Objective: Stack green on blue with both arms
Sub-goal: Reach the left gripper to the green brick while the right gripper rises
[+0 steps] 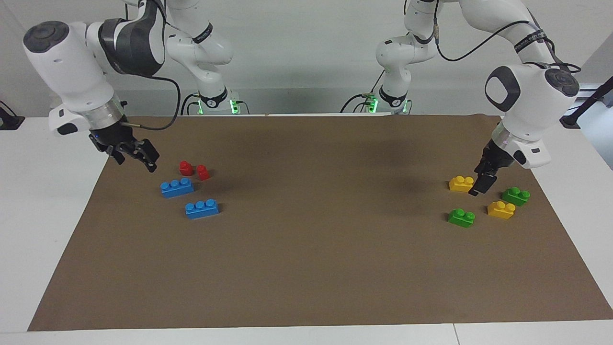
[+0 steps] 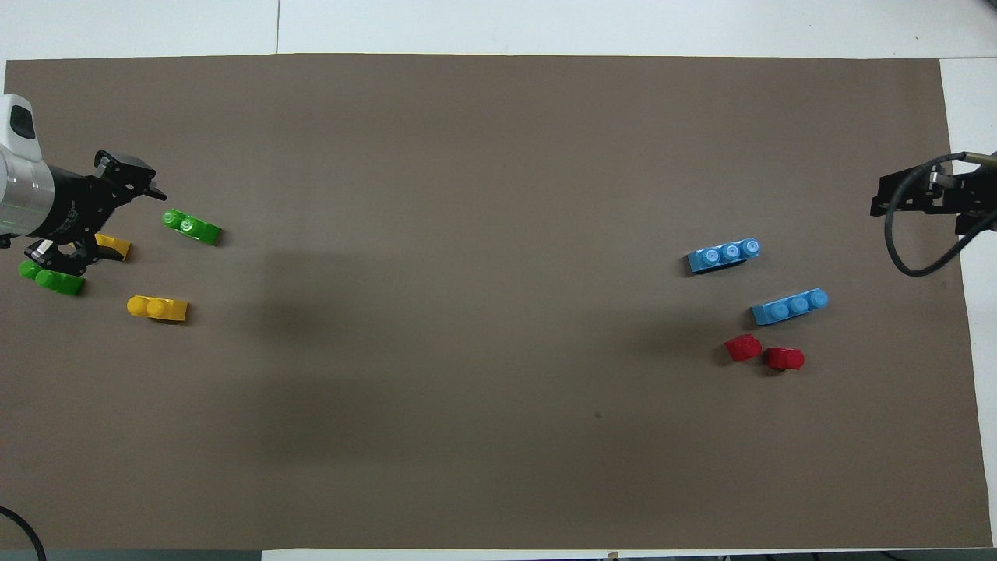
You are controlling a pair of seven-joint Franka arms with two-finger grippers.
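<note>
Left gripper [image 1: 483, 184] open, empty, high above green [image 1: 516, 196] and yellow bricks [image 1: 461, 183].

I see a white table [image 1: 28, 215] carrying a brown paper sheet [image 1: 316, 239] that covers most of its top, leaving white margins along the edges. On the sheet, toward the right arm's end, I count two blue bricks [image 1: 177, 187] [image 1: 202, 208] lying side by side but apart, with two small red bricks [image 1: 186, 167] [image 1: 203, 172] just beside each other, nearer to the robots. Toward the left arm's end, close to that edge of the sheet, lie two green bricks [image 1: 461, 217] [image 1: 516, 196] and two yellow bricks [image 1: 461, 183] [image 1: 501, 209] in a loose cluster, all apart. The middle of the sheet carries only soft shadows.
</note>
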